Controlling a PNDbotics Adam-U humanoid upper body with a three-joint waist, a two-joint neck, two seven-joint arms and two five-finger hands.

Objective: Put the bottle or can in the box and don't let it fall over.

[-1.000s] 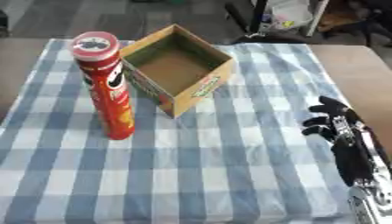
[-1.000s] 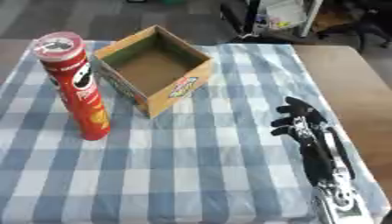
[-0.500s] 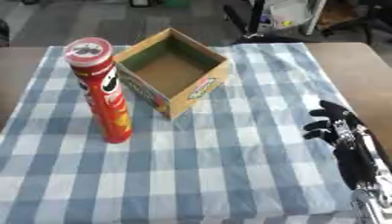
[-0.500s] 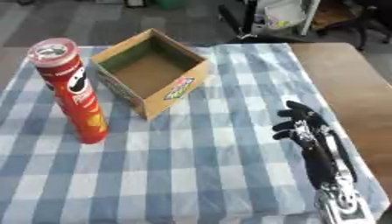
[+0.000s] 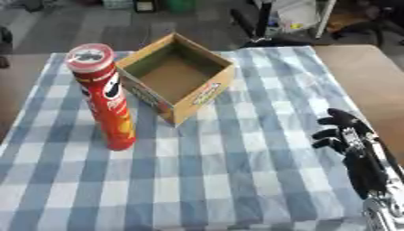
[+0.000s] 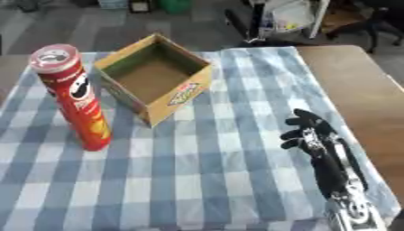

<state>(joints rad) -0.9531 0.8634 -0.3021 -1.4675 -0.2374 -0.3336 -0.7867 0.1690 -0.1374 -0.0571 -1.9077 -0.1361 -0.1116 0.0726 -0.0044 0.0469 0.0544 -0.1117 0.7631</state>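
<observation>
A tall red crisp can (image 5: 103,96) with a red lid stands upright on the blue-and-white checked cloth, at the left. Just to its right an open cardboard box (image 5: 176,76) sits with its mouth up, empty inside. My right hand (image 6: 314,136) lies low over the cloth at the right, far from both can and box, its black fingers open and holding nothing. My left hand shows in neither view.
The checked cloth (image 5: 213,180) covers most of the table. Bare brown tabletop (image 6: 351,85) shows at the right. Chair legs and clutter (image 5: 292,18) stand on the floor beyond the far edge.
The whole picture has shifted slightly, so the head moved. My right hand has stayed in about the same spot; can and box are unmoved.
</observation>
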